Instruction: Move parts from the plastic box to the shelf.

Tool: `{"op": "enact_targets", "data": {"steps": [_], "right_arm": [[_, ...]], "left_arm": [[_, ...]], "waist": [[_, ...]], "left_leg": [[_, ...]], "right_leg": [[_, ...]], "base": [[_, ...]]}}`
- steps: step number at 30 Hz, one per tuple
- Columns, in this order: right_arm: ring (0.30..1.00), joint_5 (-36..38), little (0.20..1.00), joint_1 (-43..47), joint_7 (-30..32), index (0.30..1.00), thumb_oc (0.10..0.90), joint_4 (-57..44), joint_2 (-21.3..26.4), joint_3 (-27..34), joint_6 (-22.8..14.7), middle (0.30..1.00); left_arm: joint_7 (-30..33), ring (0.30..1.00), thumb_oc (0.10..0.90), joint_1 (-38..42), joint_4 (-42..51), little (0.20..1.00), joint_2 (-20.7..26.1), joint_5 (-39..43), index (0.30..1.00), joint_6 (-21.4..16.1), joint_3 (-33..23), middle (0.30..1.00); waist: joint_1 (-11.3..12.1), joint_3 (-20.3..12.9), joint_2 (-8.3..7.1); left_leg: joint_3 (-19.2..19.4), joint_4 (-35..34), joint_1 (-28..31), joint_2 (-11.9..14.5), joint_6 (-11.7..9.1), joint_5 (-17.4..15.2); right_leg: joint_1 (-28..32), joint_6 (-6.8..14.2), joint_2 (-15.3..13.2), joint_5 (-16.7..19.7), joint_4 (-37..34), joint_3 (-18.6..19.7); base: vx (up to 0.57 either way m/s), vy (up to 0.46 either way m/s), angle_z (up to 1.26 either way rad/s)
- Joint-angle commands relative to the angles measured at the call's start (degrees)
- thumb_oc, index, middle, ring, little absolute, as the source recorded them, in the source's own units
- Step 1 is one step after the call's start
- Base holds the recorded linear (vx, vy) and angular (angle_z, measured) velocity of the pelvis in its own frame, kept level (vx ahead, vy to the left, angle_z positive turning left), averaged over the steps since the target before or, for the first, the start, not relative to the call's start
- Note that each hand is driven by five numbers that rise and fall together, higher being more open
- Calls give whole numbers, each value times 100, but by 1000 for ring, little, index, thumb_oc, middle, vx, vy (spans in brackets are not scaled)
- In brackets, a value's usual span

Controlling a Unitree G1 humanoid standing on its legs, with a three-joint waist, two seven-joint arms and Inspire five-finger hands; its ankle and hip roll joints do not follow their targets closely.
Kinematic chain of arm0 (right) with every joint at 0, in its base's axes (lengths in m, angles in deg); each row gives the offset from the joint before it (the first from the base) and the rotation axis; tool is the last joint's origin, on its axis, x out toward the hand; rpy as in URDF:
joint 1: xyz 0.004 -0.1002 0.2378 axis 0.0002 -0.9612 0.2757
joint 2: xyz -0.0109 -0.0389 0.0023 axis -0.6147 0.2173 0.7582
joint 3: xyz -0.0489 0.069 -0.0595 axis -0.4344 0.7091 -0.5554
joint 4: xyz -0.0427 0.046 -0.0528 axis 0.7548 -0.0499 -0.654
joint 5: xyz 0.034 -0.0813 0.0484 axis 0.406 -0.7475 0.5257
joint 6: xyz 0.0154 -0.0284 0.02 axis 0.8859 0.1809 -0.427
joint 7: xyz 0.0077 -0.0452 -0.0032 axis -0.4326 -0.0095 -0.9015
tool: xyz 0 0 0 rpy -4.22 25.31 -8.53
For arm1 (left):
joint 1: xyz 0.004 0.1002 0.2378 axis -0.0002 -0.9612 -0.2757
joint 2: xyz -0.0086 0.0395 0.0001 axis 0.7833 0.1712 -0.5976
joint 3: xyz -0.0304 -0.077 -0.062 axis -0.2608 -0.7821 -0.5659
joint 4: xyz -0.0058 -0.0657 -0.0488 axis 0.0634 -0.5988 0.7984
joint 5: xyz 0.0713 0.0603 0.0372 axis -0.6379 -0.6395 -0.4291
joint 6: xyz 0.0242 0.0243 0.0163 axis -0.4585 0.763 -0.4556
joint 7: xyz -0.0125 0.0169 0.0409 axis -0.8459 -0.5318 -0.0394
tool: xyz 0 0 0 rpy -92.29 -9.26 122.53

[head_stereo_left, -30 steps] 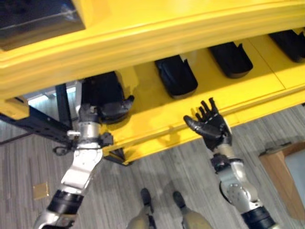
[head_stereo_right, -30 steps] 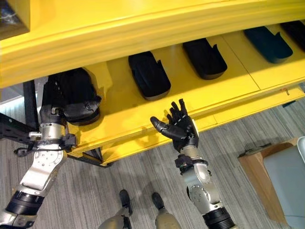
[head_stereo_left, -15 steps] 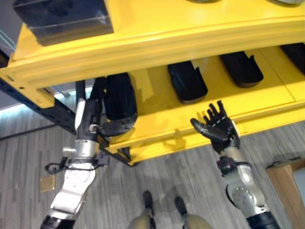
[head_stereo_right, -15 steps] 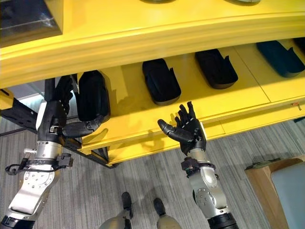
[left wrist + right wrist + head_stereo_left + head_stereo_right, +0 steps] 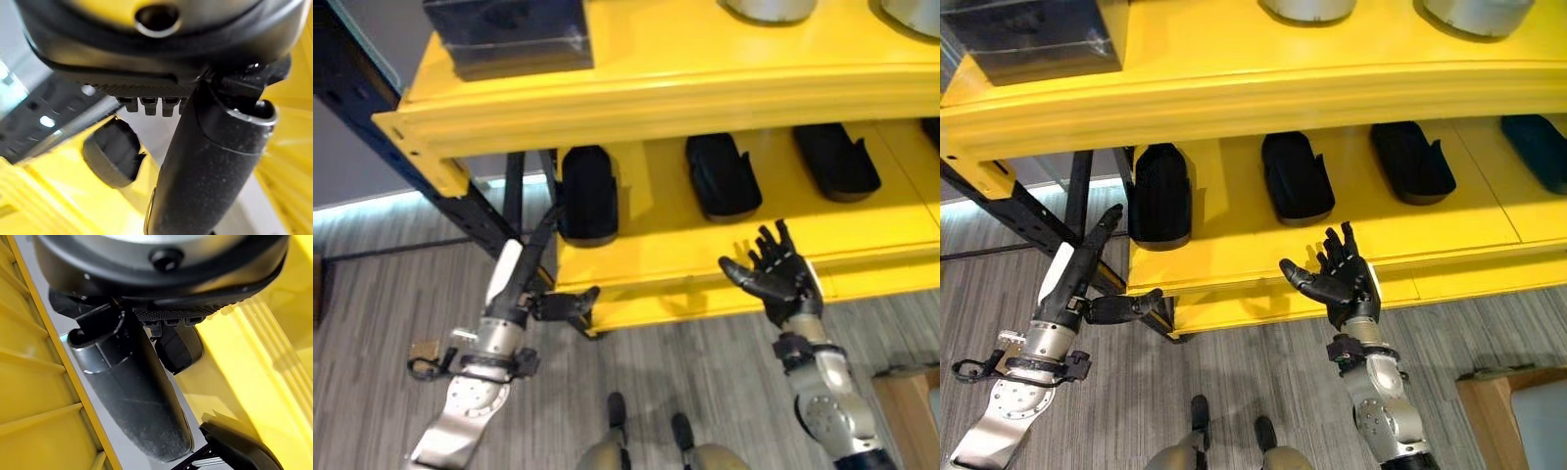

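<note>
The yellow shelf (image 5: 1263,245) has a thick ribbed front lip, and the lower tier opens toward the robot under the upper tier's deep edge. Four dark, smooth, oblong parts lie in a row on the lower tier, well apart from each other: the left part (image 5: 1159,193), a second part (image 5: 1297,176), a third (image 5: 1412,162) and a bluish fourth (image 5: 1538,149) at the right edge. A dark box (image 5: 1033,34) sits on the top tier at the left, with two grey round cans (image 5: 1307,8) further right. The left hand (image 5: 1077,284) hangs off the shelf's left corner, below the left part and clear of it, fingers straight, thumb out, empty. The right hand (image 5: 1342,279) floats just before the front lip, palm up, fingers spread, holding nothing, below the second part. Grey plank floor (image 5: 1234,372) lies open beneath.
</note>
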Motion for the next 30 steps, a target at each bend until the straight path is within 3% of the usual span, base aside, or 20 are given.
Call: {"op": "enact_targets", "data": {"steps": [1, 13, 30], "right_arm": [[1000, -193, 1000, 209, -205, 1000, 900, -913, 216, 331, -587, 1000], [1000, -146, 1000, 138, -184, 1000, 900, -927, 313, 375, -770, 1000], [1000, -169, 1000, 132, -74, 1000, 900, -935, 387, 326, -891, 1000]], "left_arm": [[256, 1000, 900, 208, -113, 1000, 78, -654, 1000, -333, -283, 1000], [574, 1000, 900, -159, -726, 1000, 231, -2174, 1000, -226, -138, 1000], [661, 1000, 900, 446, -385, 1000, 203, -2602, 1000, -489, 463, 1000]], "waist": [[-72, -449, 132], [-72, -452, 136], [-240, -466, 149]], "left_leg": [[-31, -41, 339, 565, -382, -156], [-25, -41, 295, 577, -376, -180], [110, -41, 309, 579, -378, -213]], "right_leg": [[-940, -160, 282, -952, 1401, -293], [-966, -115, 224, -969, 1386, -344], [-1014, -114, 220, -960, 1395, -221]], "base": [[-1, -9, 3], [0, -1, 0], [3, 2, -1]]}}
